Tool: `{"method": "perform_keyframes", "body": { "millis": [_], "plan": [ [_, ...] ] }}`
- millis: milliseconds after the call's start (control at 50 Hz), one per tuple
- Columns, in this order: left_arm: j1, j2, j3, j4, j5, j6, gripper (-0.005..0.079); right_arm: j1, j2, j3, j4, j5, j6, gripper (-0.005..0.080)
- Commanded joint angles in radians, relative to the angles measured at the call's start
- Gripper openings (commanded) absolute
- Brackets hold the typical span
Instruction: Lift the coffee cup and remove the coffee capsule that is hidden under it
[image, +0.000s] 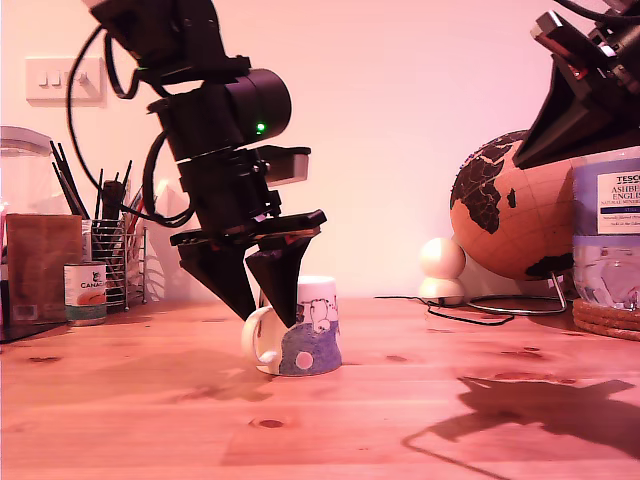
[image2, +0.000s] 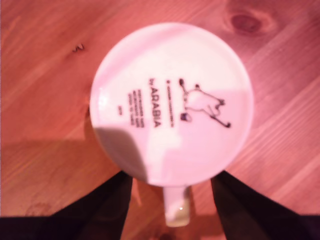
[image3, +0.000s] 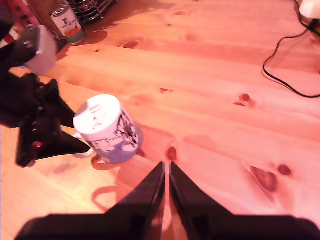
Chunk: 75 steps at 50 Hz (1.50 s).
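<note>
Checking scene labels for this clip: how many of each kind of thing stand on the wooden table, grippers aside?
Upside-down coffee cup: 1
Small labelled tin can: 1
Wire utensil rack: 1
Globe: 1
Water bottle: 1
Brown carton: 1
Total: 6
No capsule shows.

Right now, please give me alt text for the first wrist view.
An upside-down white coffee cup stands on a wooden table, its printed base facing the camera. My first end effector is open, its dark fingers on either side of the handle.

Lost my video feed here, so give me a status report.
My first gripper open, jaws astride the handle of the upside-down coffee cup. My second gripper shut, clear above the table. Capsule not visible. Nothing in the way.
</note>
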Motion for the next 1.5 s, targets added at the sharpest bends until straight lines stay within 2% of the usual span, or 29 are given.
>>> {"method": "perform_keyframes", "body": {
  "millis": [0,160,340,400,600,860,1060,1200,1480],
  "plan": [
    [0.004,0.045,0.024,-0.036,0.001,0.008,0.0447,0.011,0.005,0.017,0.017,0.0,-0.006,0.0],
    [0.007,0.076,0.05,-0.074,0.0,0.031,0.0446,0.015,0.005,0.017,0.034,0.0,-0.006,0.0],
    [0.011,0.092,0.051,-0.074,0.0,0.031,0.0379,0.021,0.005,0.017,0.042,0.0,-0.007,0.0],
    [0.011,0.092,0.051,-0.069,0.0,0.031,0.0311,0.024,0.005,0.017,0.042,0.0,-0.014,0.0],
    [0.011,0.092,0.064,-0.062,0.001,0.068,-0.0031,0.029,0.005,0.017,0.043,0.001,-0.025,0.0],
    [0.011,0.091,0.071,-0.064,0.003,0.084,-0.002,0.029,0.005,0.017,0.043,0.034,-0.024,0.0],
    [0.01,0.085,0.128,-0.093,0.005,0.084,-0.002,0.029,0.013,0.017,0.031,0.033,-0.018,0.0001],
    [0.008,0.078,0.17,-0.129,0.035,0.084,-0.002,0.042,0.08,0.017,0.027,0.024,0.002,0.0019],
    [0.008,0.071,0.19,-0.164,0.096,0.084,-0.002,0.126,0.272,0.017,0.217,0.025,0.003,0.012]
  ]
}}
